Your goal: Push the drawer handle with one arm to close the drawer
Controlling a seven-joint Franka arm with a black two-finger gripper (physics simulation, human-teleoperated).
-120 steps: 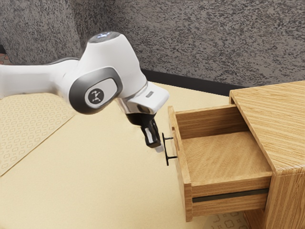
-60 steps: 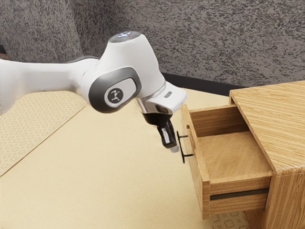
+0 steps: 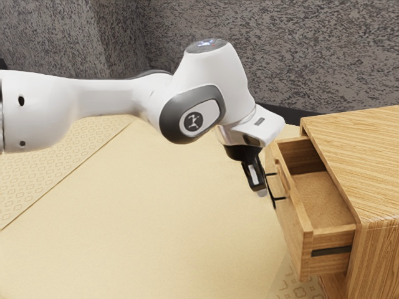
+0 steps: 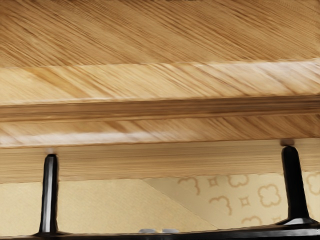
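Compared with the earlier frame, the drawer [image 3: 292,215] has gone deeper into the cabinet [image 3: 361,159], and the gripper [image 3: 261,192] has advanced together with it. The drawer is of light brown wood, still partly out beyond the cabinet's front edge, with a thin black handle [image 4: 240,234]. The gripper is just beside this handle; whether it is wide or narrow, one cannot tell

Bright, soft light washes the pale floor [image 3: 156,218] and white arm [image 3: 212,68] in the exterior view, the wall [image 3: 299,50] toward twelve o'clock is dimmer, shade darkens the drawer's [image 3: 318,193] inside at four o'clock, and whitish glare streaks wooden edges [image 4: 90,136] in the wrist view.
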